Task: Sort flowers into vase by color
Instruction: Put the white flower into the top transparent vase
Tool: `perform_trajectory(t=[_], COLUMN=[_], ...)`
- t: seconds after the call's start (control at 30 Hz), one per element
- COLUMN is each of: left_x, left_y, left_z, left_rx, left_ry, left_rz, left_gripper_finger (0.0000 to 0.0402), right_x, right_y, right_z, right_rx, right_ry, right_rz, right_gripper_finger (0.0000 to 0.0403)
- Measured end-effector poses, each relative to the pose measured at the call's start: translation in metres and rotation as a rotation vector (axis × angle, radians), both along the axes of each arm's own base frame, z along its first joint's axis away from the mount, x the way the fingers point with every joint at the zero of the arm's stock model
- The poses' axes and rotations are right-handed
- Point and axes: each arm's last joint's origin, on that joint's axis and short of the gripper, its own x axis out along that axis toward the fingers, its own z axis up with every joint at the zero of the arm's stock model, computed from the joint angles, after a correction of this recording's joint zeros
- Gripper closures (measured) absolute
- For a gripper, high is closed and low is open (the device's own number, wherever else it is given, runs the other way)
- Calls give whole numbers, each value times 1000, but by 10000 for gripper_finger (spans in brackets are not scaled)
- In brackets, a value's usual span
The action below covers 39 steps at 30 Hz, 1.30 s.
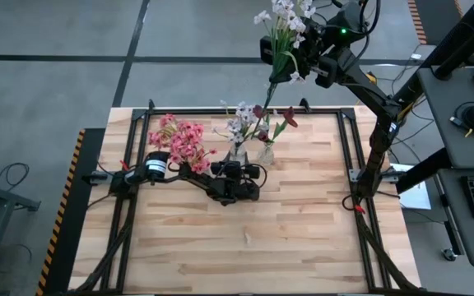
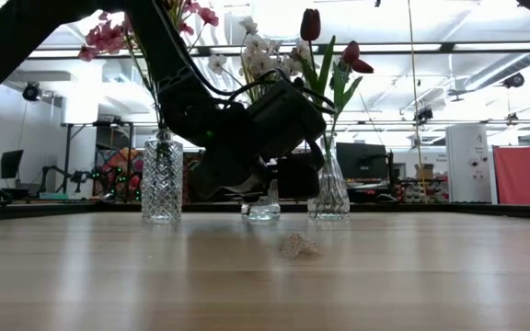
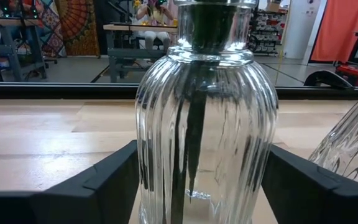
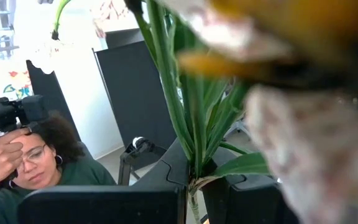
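Note:
Three clear glass vases stand in a row at the table's far middle. The left one (image 2: 162,179) holds pink blossoms (image 1: 181,141), the ribbed middle one (image 3: 207,124) holds white-lilac flowers (image 1: 239,122), and the right one (image 2: 329,188) holds dark red tulips (image 2: 311,25). My left gripper (image 1: 235,174) is low on the table with a finger on each side of the middle vase. My right gripper (image 1: 282,62) is raised high beyond the table's far edge, shut on a white-blossomed flower stem (image 1: 285,25). My left gripper holds the middle vase's ribbed body (image 3: 166,155) between its two fingers (image 3: 114,180), coming level from the table's near side. The vase stands upright on the table. My right gripper pinches the white flower's green stalk just below the leaves (image 4: 194,183) between its two fingers (image 4: 166,177). The stem is lifted clear, high above the table, with leaves and blossoms rising past the wrist.
A small pale scrap (image 2: 294,245) lies on the wood in front of the vases. A black frame rail (image 1: 220,111) runs along the table's edges. The near half of the tabletop (image 1: 245,255) is bare wood. A person (image 4: 36,168) sits beyond the table.

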Motion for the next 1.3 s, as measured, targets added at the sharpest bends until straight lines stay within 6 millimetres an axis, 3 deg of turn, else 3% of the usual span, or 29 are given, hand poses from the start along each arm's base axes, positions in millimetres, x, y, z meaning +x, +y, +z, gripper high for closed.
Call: perform_trajectory(t=[0.43, 1.1, 1.3], left_x=[1, 9, 7], left_y=[-3, -47, -50], left_z=[1, 10, 8], left_rx=[-5, -19, -18], left_ry=[-5, 28, 24], left_rz=[-11, -142, -146], left_gripper_finger=[128, 129, 129], right_x=[0, 0, 0], right_y=[0, 0, 0], right_z=[0, 0, 0], right_rx=[1, 30, 40], right_ry=[0, 34, 45], right_rz=[0, 3, 5], right_gripper_finger=[385, 385, 385])
